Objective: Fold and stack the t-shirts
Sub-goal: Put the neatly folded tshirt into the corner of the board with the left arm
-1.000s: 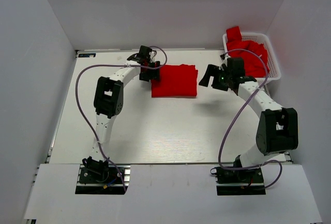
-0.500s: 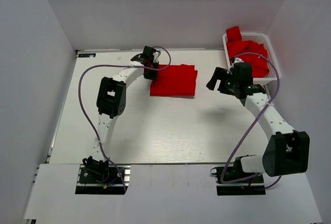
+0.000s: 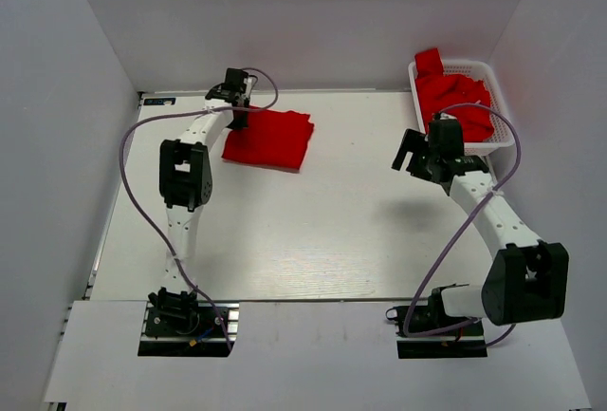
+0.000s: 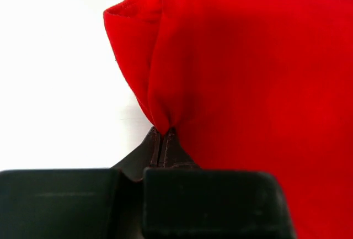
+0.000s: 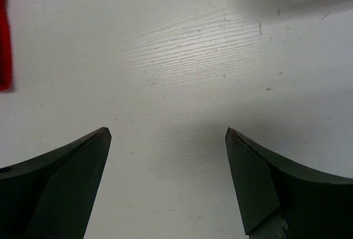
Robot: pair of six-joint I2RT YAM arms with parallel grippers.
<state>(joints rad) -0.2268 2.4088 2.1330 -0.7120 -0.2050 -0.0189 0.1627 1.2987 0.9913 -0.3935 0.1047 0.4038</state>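
Your left gripper [image 4: 163,135] pinches the folded t-shirt [image 3: 270,140] at its edge, likely to slide it; your right gripper [image 5: 166,133] hangs open, empty.

A robotics lab test cell: a white table [image 3: 285,240] boxed in by plain white panels [image 3: 303,22] on three sides, a left arm [image 3: 182,176] and a right arm [image 3: 479,204] bolted to metal plates [image 3: 185,324] at its near edge, purple cables [image 3: 120,159] looping loose. Staged props lie on it: a red shirt [image 3: 275,140] and a white basket [image 3: 462,63].
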